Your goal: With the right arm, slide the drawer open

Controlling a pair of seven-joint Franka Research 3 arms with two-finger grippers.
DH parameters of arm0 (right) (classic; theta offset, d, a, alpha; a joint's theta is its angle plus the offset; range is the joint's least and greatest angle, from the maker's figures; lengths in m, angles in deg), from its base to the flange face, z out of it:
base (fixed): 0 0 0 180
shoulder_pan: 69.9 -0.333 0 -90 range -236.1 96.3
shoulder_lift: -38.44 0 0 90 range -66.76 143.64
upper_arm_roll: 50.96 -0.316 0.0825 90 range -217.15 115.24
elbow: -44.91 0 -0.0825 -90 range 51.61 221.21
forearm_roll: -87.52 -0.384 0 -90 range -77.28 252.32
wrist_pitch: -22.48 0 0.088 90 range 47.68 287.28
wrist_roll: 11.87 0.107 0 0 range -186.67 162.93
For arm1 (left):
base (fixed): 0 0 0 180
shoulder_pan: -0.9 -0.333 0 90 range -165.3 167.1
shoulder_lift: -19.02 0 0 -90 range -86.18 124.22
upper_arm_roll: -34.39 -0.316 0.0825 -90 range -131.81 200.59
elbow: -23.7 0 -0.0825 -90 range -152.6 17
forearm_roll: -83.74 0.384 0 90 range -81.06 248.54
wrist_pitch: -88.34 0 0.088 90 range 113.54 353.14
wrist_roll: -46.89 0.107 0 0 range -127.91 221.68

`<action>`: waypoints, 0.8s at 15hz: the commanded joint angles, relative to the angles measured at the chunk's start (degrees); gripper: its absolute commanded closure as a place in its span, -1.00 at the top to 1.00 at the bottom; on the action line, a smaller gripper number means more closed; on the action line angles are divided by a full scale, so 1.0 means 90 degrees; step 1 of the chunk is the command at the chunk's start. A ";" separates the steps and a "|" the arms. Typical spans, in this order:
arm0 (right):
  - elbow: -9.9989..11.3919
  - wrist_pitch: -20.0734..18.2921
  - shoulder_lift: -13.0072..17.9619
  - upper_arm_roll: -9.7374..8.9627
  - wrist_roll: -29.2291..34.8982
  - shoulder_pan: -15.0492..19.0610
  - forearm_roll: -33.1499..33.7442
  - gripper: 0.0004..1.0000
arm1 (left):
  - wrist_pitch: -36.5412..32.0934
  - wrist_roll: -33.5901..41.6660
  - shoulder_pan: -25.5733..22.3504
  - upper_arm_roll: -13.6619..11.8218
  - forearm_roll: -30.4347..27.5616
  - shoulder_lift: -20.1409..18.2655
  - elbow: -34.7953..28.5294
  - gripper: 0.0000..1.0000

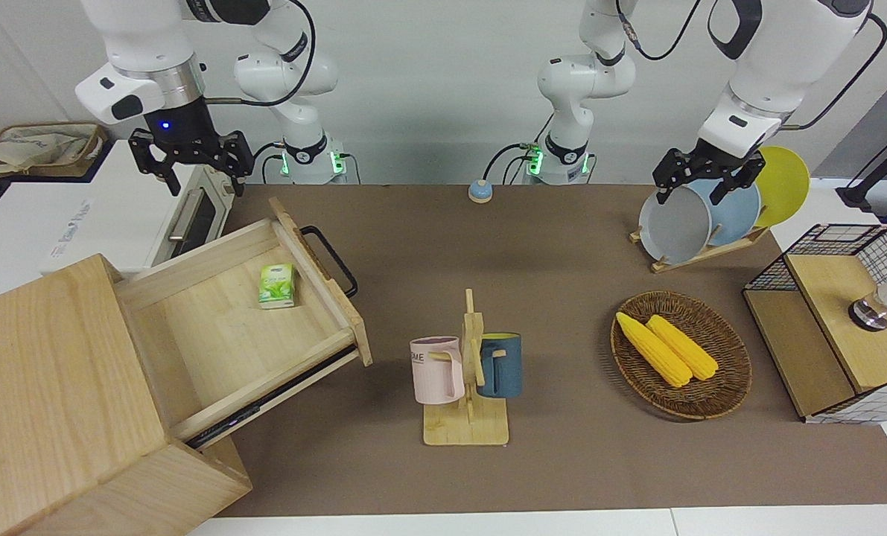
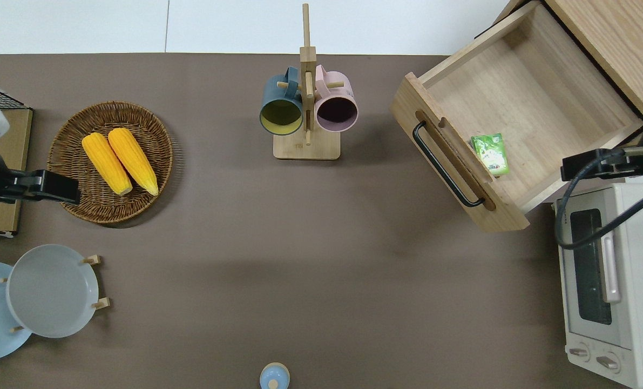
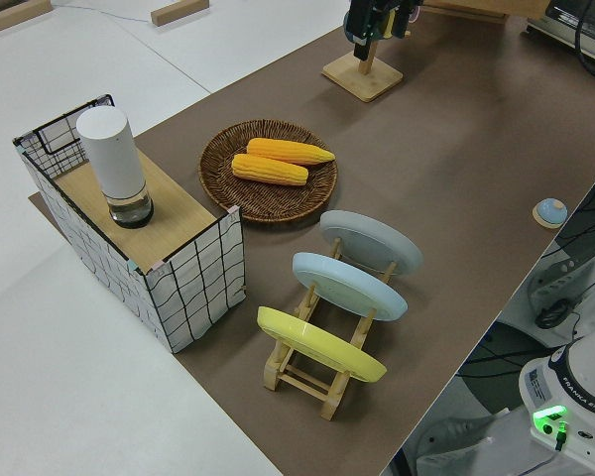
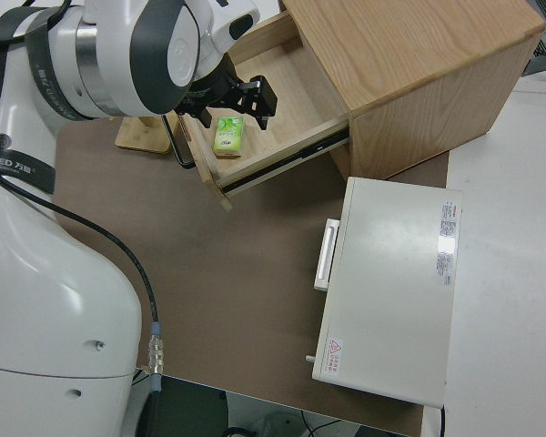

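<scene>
You have the drawer (image 1: pixel 242 327) pulled well out of its pale-wood cabinet at the right arm's end of the table, its black bar handle (image 1: pixel 329 260) free; it is wide, shallow, open-topped, with 1 green packet (image 1: pixel 275 286) inside near its front

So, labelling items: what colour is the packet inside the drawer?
Green packet with white; clearest in the overhead view.

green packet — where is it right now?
The green packet lies inside the open drawer, against its front panel near the black handle, toward the right arm's end.
</scene>
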State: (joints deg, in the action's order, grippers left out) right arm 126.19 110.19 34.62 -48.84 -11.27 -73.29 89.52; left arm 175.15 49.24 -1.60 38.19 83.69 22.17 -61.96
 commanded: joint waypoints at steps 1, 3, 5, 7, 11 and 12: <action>0.0294 0.0137 0.0063 -0.0069 -0.0632 0.0454 -0.0407 0.97 | -0.0114 -0.0067 0.0043 -0.0002 0.0113 -0.0028 0.0065 0.99; 0.0315 0.0128 -0.0005 -0.0060 -0.0809 0.0542 -0.0359 0.97 | -0.0114 -0.0067 0.0043 -0.0002 0.0113 -0.0028 0.0065 0.99; 0.0315 0.0118 -0.0015 -0.0050 -0.0732 0.0532 -0.0281 0.97 | -0.0114 -0.0067 0.0043 -0.0002 0.0113 -0.0028 0.0055 0.99; 0.0305 0.0137 -0.0063 -0.0040 -0.0702 0.0532 -0.0232 0.97 | -0.0114 -0.0067 0.0043 -0.0002 0.0113 -0.0028 0.0055 0.99; 0.0305 0.0176 -0.0112 -0.0040 -0.0682 0.0562 -0.0222 0.97 | -0.0114 -0.0067 0.0043 -0.0002 0.0113 -0.0028 0.0064 0.99; 0.0305 0.0254 -0.0112 -0.0040 -0.0692 0.0552 -0.0203 0.97 | -0.0114 -0.0067 0.0043 -0.0002 0.0113 -0.0028 0.0065 0.99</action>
State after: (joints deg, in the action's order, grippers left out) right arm 128.30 110.56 33.64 -48.63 -16.61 -69.41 87.89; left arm 175.15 49.24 -1.60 38.19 83.69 22.17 -61.96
